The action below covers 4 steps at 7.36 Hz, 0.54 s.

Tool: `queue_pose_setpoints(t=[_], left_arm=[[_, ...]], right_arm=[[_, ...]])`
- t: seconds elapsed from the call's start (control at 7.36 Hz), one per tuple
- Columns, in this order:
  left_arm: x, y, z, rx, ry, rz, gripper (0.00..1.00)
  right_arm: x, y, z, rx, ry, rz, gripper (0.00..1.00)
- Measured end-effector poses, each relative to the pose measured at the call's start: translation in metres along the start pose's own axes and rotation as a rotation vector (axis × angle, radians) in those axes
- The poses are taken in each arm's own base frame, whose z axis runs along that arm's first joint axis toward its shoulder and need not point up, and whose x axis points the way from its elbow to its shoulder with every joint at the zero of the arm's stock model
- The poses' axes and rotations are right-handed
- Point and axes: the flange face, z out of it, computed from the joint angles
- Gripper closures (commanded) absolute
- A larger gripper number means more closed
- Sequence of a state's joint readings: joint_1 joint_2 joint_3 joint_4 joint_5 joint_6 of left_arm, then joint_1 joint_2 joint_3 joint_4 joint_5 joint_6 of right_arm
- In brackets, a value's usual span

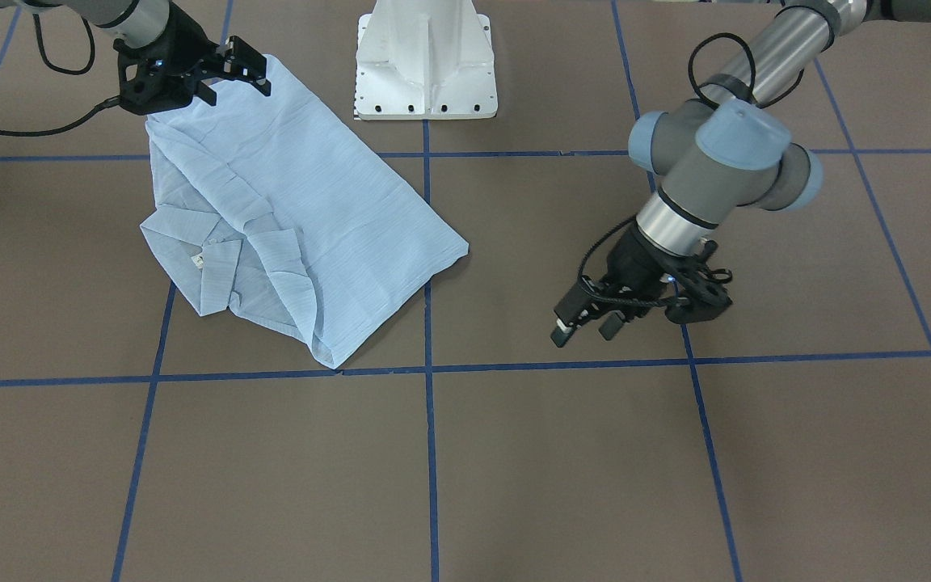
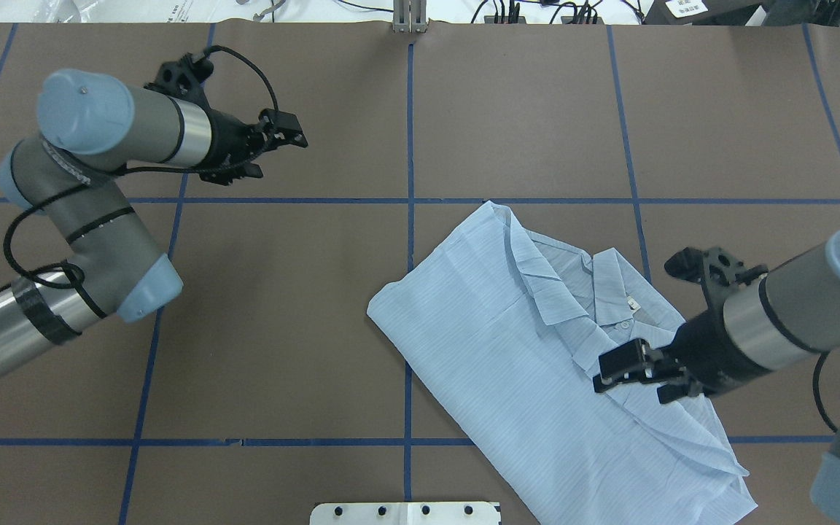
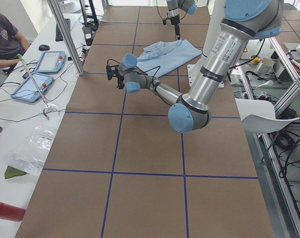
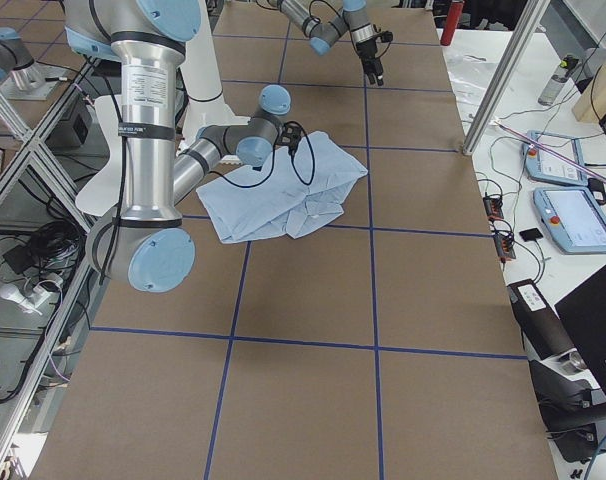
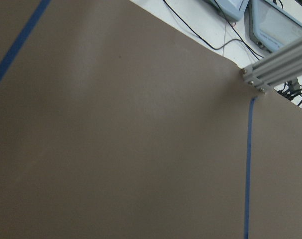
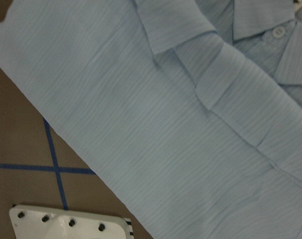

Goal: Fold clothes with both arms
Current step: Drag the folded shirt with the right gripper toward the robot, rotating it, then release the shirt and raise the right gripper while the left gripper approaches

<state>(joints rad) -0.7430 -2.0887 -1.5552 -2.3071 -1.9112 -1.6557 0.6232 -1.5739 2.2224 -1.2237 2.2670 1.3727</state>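
The pale light-blue striped shirt (image 1: 312,210) lies folded on the brown table, collar and buttons facing up. It also shows in the overhead view (image 2: 507,343), the right wrist view (image 6: 166,124) and both side views (image 3: 165,52) (image 4: 283,195). My right gripper (image 2: 631,385) hovers open over the shirt's near part by the placket, holding nothing; in the front view it (image 1: 238,87) is at the shirt's top corner. My left gripper (image 1: 587,330) is open and empty above bare table, well away from the shirt, and also shows overhead (image 2: 274,153).
The white pedestal base (image 1: 425,65) stands at the table's robot-side edge next to the shirt. Blue tape lines (image 2: 409,219) grid the table. An aluminium post (image 5: 275,64) stands at the far edge. Tablets (image 3: 51,62) and a seated operator (image 3: 4,39) are beyond it.
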Motion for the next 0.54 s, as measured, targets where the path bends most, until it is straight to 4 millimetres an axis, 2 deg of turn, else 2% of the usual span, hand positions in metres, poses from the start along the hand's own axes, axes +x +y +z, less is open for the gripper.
queue_pose_setpoints(t=[0.14, 0.27, 0.41, 0.54], left_arm=[[0.02, 0.048, -0.005, -0.043, -0.032, -0.075, 0.0], [0.037, 0.093, -0.008, -0.064, -0.075, -0.13, 0.0], [0.046, 0.129, -0.004, -0.075, -0.114, -0.16, 0.01], [0.046, 0.159, 0.008, -0.085, -0.146, -0.171, 0.01]], right_arm=[[-0.007, -0.028, -0.017, 0.083, -0.021, 0.012, 0.0], [-0.012, -0.053, -0.025, 0.155, -0.025, 0.02, 0.0], [-0.014, -0.075, -0.027, 0.205, -0.016, 0.01, 0.0], [-0.012, -0.09, -0.027, 0.234, -0.001, -0.025, 0.0]])
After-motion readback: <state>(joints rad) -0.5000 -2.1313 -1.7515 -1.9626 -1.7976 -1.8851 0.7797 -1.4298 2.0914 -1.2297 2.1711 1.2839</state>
